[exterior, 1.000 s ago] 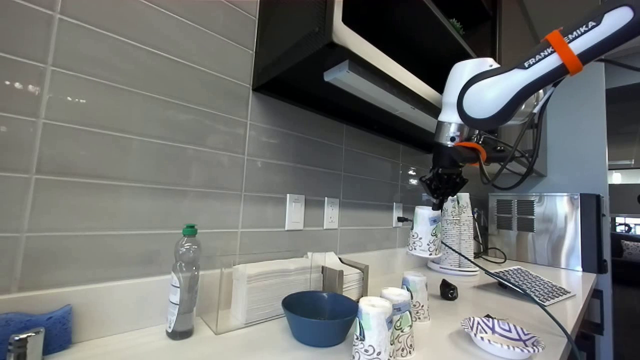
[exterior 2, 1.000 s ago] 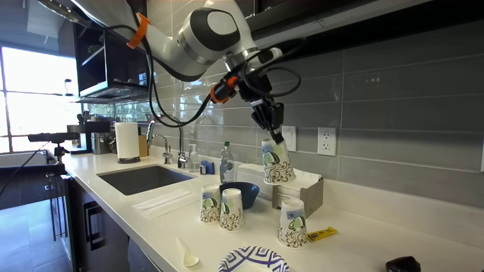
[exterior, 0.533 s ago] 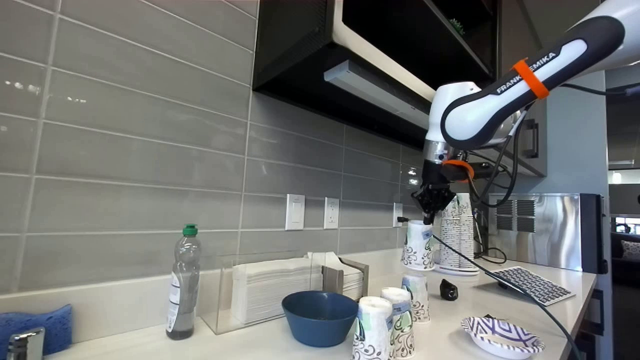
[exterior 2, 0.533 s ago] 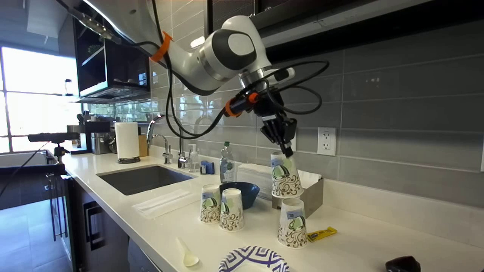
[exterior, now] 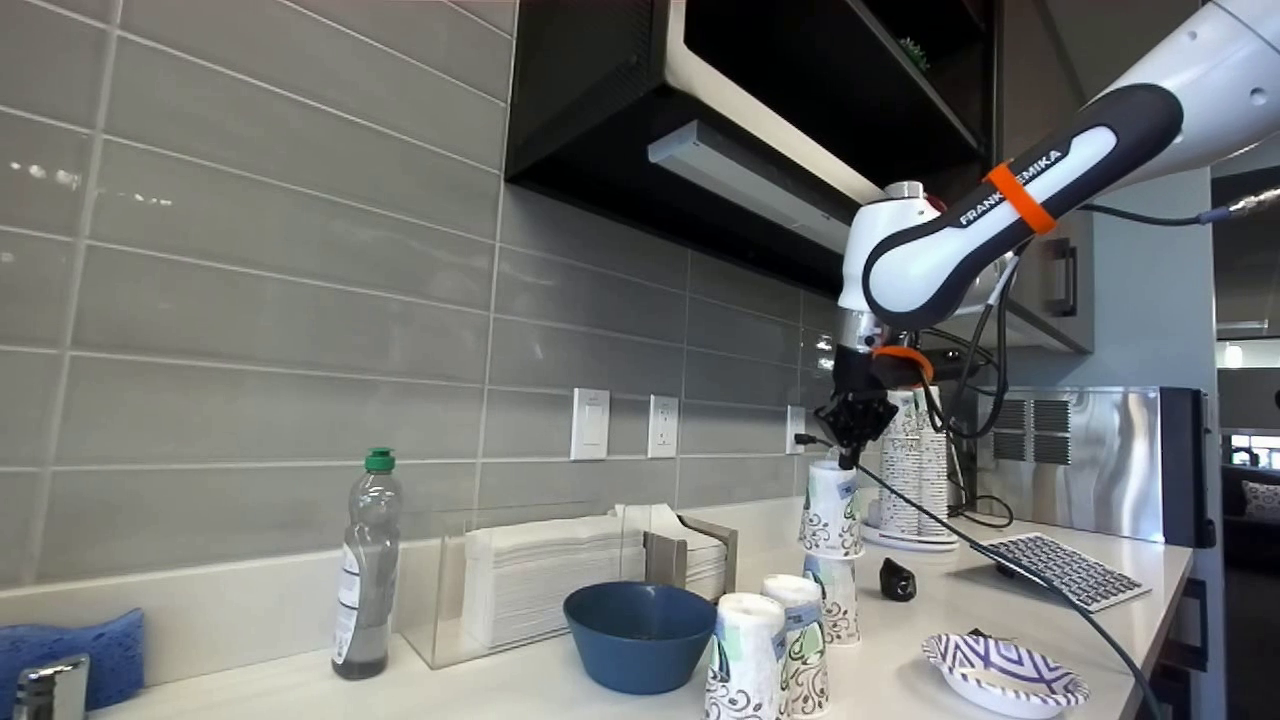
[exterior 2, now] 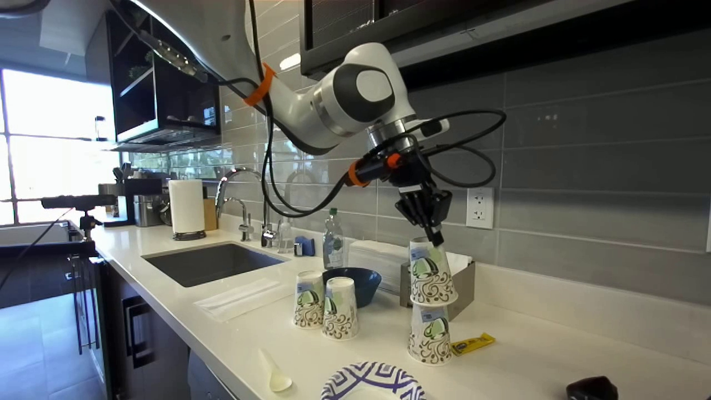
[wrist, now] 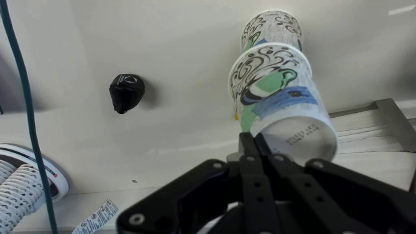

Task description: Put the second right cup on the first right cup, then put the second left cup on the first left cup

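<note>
My gripper is shut on the upper edge of an upside-down patterned paper cup. The pinched fingertips show at the cup's base in the wrist view. This cup hangs slightly tilted over a standing upside-down cup. Its rim overlaps the top of that cup in both exterior views; how far it sits around it I cannot tell. The lower cup also shows in the wrist view, partly hidden. Two more upside-down cups stand side by side near the blue bowl.
The blue bowl and a napkin holder stand by the wall. A patterned paper bowl, a black object, a yellow packet and a spoon lie on the counter. A tower of stacked cups stands behind the arm.
The gripper has lowered the held cup, moving right in an exterior view, from well above the standing cup until its rim overlaps that cup's top. The other cups have not moved.
</note>
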